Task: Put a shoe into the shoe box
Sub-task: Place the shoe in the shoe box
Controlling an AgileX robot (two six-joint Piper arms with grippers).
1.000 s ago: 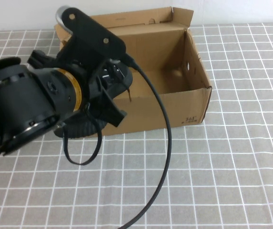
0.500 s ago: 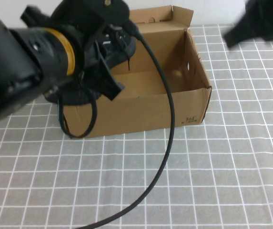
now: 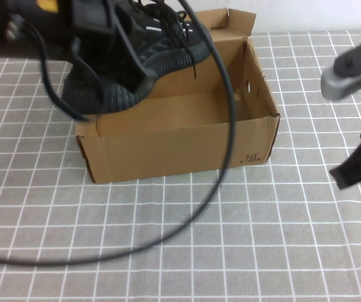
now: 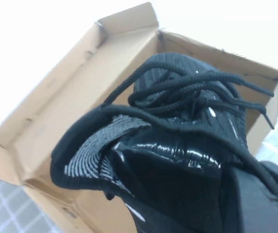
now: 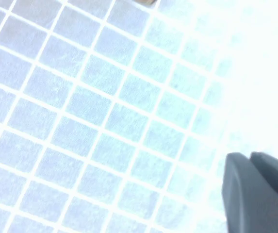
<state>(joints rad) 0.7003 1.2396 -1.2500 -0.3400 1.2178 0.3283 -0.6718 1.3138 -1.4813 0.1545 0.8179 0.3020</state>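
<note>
My left gripper (image 3: 114, 47), upper left of frame, is clamped on the sneaker (image 3: 136, 60) above the cardboard shoe box (image 3: 180, 141); my right gripper (image 3: 356, 170), fingers together, hovers at the right edge.

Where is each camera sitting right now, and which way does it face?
High view: raised on the robot's side, angled down at the shoe box; left gripper shut on the shoe, right gripper over the cloth.
Left wrist view: on the left arm, facing shoe and box.
Right wrist view: facing the checked cloth; shut fingertips show.
Shared: shoe and box.
</note>
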